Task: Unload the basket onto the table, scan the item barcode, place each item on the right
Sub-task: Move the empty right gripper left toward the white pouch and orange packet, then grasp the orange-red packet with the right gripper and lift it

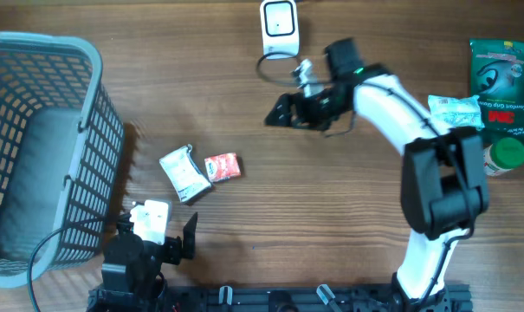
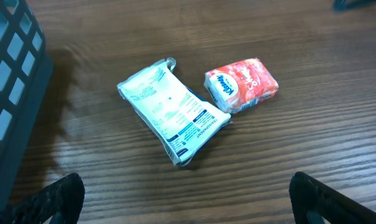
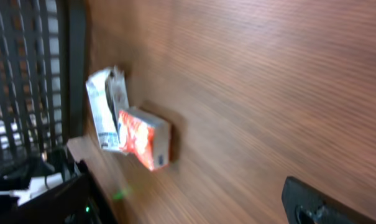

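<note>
Item: white crinkled plastic packet with blue print [image 2: 169, 112], lying flat on the brown wood-grain bench [image 1: 331, 225], just ahead of the left gripper [image 2: 184, 190] and well apart from the right gripper [image 1: 275, 111], out in front of it. It is judged the likeliest thing to be scanned, though nothing here settles that. Adjacent: red-orange soft tissue pack [image 2: 242, 84], its corner touching or all but touching the packet. Left gripper: fingers spread wide, nothing between them, low over the bench, short of both packs. Right gripper: fingers apart as far as its own wrist view shows, holding nothing, moving fast just in front of the white box-shaped barcode scanner [image 1: 279, 22]. Hazards: (1) the packs lie so close that a closing gripper may catch both, or shove one aside. (2) The packet looks thin and slack, so a pinch on one edge could let it fold or slip on the way to the scanner. (3) The barcode's face cannot be made out, and presenting the wrong side would give no read. (4) The right gripper fills the space before the scanner, so a carry by the left arm could meet it or snag its cable. (5) The grey-blue plastic lattice basket [image 1: 90, 61] stands beside the left gripper, where a wide swing could clip its wall.
</note>
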{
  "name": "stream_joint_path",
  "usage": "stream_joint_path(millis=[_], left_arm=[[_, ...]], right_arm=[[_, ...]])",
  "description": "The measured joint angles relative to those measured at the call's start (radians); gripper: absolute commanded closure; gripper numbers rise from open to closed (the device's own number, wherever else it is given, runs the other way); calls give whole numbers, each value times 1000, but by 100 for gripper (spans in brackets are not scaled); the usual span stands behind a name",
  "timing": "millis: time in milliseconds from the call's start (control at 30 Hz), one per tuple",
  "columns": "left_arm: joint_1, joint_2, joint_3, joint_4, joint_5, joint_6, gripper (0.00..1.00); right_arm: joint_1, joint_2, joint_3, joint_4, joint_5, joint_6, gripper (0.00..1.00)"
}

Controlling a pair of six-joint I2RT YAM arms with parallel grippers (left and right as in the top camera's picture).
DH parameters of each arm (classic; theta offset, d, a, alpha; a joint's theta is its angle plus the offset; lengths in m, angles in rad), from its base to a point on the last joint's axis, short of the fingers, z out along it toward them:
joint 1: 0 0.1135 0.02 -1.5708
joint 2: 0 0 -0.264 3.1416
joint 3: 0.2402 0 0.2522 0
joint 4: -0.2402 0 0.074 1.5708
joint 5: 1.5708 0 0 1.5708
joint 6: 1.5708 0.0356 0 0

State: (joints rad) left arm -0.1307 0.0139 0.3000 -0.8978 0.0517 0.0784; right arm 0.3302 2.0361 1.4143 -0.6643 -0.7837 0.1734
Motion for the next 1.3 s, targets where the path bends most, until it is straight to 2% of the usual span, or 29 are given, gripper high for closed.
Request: stream_joint_path(millis=[233, 333, 400, 467, 500, 567, 633, 667, 700, 900, 1033, 1167, 1300], left_arm=[[0, 0, 0, 0, 0, 0, 0], [0, 0, 0, 0, 0, 0, 0], [0, 0, 0, 0, 0, 0, 0], [0, 0, 0, 0, 0, 0, 0], [0, 0, 0, 0, 0, 0, 0], [0, 0, 0, 0, 0, 0, 0], [0, 0, 0, 0, 0, 0, 0], [0, 0, 0, 0, 0, 0, 0], [0, 0, 0, 0, 0, 0, 0], [0, 0, 0, 0, 0, 0, 0], [0, 0, 0, 0, 0, 0, 0], [0, 0, 0, 0, 0, 0, 0], [0, 0, 0, 0, 0, 0, 0]], right_arm=[[229, 17, -58, 188, 32, 180, 0], [262, 65, -58, 244, 48, 246, 0], [268, 89, -57, 279, 31, 274, 4], [273, 100, -55, 292, 24, 284, 23], [276, 114, -48, 294, 14, 287, 29], [286, 140, -34, 288, 2, 298, 32], [304, 165, -18, 280, -35, 298, 61], [316, 174, -14, 275, -37, 300, 84], [330, 196, -13, 272, -60, 298, 96], [330, 231, -14, 264, -121, 301, 96], [252, 230, -32, 199, -193, 298, 96], [76, 142, -65, -16, -221, 302, 96], [-72, -72, -71, -242, -246, 344, 96]])
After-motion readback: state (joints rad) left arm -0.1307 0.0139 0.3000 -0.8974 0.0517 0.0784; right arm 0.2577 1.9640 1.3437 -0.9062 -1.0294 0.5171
